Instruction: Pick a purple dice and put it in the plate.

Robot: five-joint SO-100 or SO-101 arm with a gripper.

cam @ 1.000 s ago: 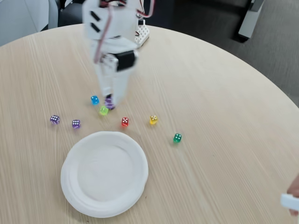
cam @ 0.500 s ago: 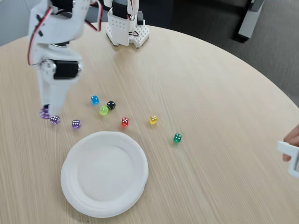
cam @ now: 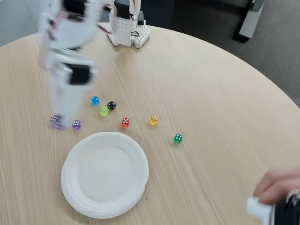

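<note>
One round pale-wood table (cam: 211,93), dark floor (cam: 272,51).

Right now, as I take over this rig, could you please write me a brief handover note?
Gripper: blurred with motion, well above the table left of the plate; a purple dice shows at its tip, but I cannot tell if the jaws are shut on it.
Other purple dice: one beside the tip, one just right of it, both on the table.
Done: nothing lies in the plate.
Left: get a purple dice into the plate.
</note>
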